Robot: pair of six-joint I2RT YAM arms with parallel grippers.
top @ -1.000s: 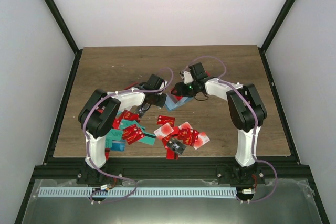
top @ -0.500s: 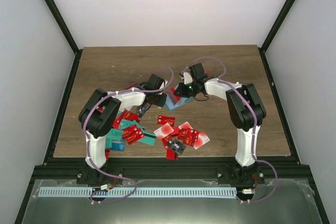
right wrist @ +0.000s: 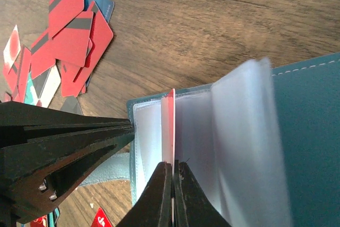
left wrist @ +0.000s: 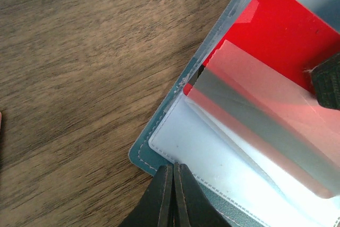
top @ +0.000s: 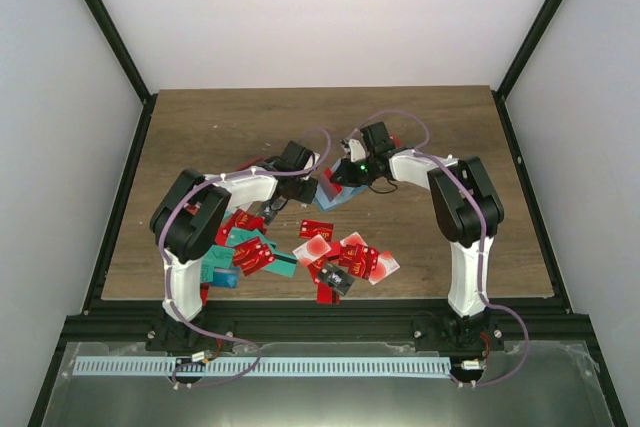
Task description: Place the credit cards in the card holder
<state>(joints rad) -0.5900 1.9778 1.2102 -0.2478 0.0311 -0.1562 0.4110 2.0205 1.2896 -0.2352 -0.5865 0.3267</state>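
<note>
Near centre of desk [top: 250, 127], slightly toward far edge: card holder [top: 335, 195], lying open. Pinched at one edge by left gripper [left wrist: 173, 171], fingers together on the cover. Clamped tight in right gripper [right wrist: 172, 171]: one red card [right wrist: 168, 126], edge-on among clear sleeves [right wrist: 239, 131], partly in. Other credit cards [top: 330, 252] scattered toward near edge.

Risks:
- Catching a sleeve lip and buckling if pushed off-line.
- Sliding between sleeves rather than inside one.
- Dragging holder out of left pinch.

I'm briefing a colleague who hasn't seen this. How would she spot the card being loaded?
On the wooden table, find the open teal card holder at its middle. The red card sits between the holder's clear sleeves, pinched by the right hand; the other red cards lie flat in a loose pile nearer the arm bases.
</note>
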